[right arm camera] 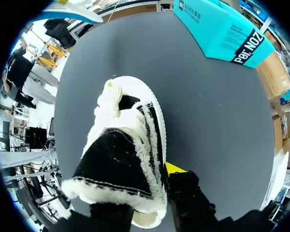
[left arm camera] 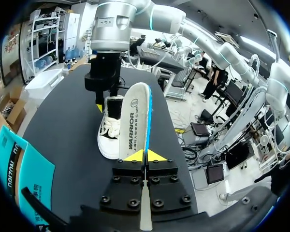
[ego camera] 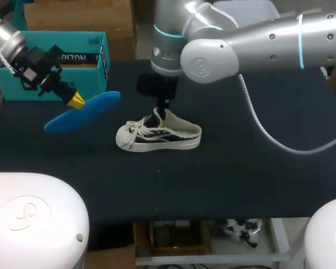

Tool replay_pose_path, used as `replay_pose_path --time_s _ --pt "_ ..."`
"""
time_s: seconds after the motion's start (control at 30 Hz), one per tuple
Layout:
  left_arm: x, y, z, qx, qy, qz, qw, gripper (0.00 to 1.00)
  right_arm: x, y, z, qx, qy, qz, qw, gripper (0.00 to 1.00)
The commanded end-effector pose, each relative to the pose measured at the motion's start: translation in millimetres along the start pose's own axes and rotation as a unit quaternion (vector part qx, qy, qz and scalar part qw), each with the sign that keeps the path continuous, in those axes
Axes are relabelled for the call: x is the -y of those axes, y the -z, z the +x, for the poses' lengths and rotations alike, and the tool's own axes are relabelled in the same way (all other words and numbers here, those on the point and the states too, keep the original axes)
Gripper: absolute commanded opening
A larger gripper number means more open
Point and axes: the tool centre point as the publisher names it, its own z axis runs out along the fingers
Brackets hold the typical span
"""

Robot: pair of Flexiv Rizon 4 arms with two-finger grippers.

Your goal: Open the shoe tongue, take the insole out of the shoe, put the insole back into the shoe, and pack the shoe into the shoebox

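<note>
The left gripper (left arm camera: 145, 155) is closed narrowly on the middle of the insole (left arm camera: 135, 121) and holds it in the air over the bench (ego camera: 241, 179), near the toe of the shoe (ego camera: 159, 134) but apart from it. The shoe stands sole-down near the middle of the bench, toe towards the left arm. The main risk, I judge, is at the shoe's mouth. The right gripper (ego camera: 157, 116) stands right at the opening by the tongue, so an end of the insole may strike it, or the two arms may meet. Held by the middle only, the insole could also twist or slip in the pinch, or buckle against the fleecy lining instead of sliding to the toe. I cannot tell whether the right gripper is actually pinching the shoe, as the collar hides it; if it is not, the shoe may shift when pushed. The shoebox (ego camera: 56, 61) sits at the far left corner behind the left arm, apart from the shoe and not in the way.
</note>
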Motion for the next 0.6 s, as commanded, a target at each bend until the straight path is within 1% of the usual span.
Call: replay_pose_path --time_s 0.03,0.2,0.23,0.33,0.43,0.5,0.57,0.6 --pt "-0.3 -3.8 4.0 0.015 0.0 0.0 1.0 0.0 -2.7 -0.4 2.0 0.002 -0.008 0.016 1.0 0.0" --pt "1.8 -6.0 6.1 0.015 -0.004 -0.001 1.0 0.0 1.0 6.6 7.8 0.013 -0.024 0.022 0.999 0.0" --pt "2.9 -6.2 6.6 0.014 -0.007 -0.002 1.0 0.0 2.1 9.1 9.1 0.015 -0.034 0.025 0.999 0.0" --pt "6.4 -6.6 6.4 0.01 -0.015 -0.002 1.0 0.0 6.5 16.3 11.9 0.016 -0.053 0.018 0.998 0.0" --pt "12.4 -7.5 4.2 -0.004 -0.027 0.001 1.0 0.0 13.0 24.8 14.7 0.016 -0.083 0.009 0.996 0.0" --pt "18.3 -8.9 2.2 -0.015 -0.035 0.003 0.999 0.0 18.4 31.1 17.3 0.018 -0.101 -0.007 0.995 0.0" --pt "23.9 -10.3 0.2 -0.024 -0.042 0.005 0.999 0.0 23.2 35.9 19.6 0.017 -0.13 -0.01 0.991 0.0" --pt "29.1 -11.5 -1.6 -0.032 -0.05 0.008 0.998 0.0 27.7 40.3 22.3 0.02 -0.143 -0.025 0.989 0.0"
